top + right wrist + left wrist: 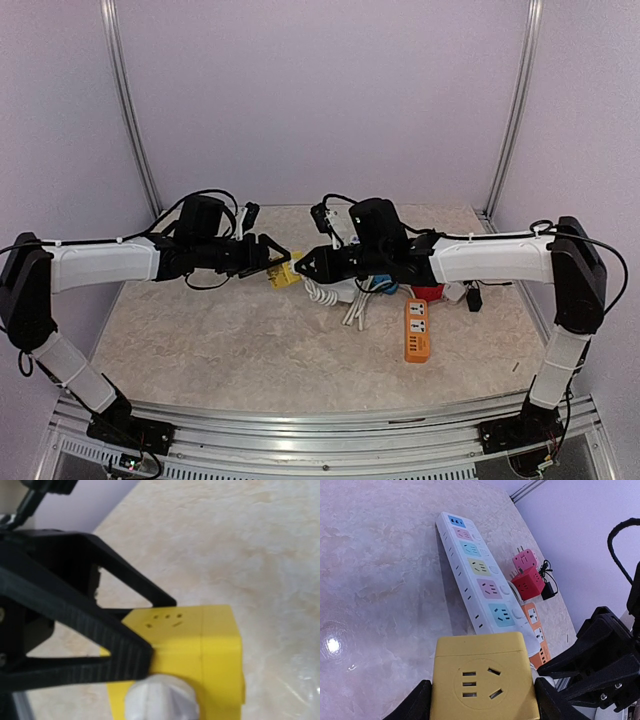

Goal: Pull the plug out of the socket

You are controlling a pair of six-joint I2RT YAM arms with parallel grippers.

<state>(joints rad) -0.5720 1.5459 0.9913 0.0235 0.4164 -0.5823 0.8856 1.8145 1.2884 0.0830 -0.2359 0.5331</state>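
Power strip (479, 577) behind yellow socket (484, 680) with plug (160, 700)

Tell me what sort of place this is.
Probably a lab test booth: plain walls with metal rails, robot arms bolted to a stone-look table, and power strips laid out as props.

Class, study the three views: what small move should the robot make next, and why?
Probably draw the right gripper straight back, away from the yellow socket cube. The left gripper clamps the cube on both sides, and the right one looks closed on the white plug, which sits in the cube. Holding the cube fixed while pulling should free it.
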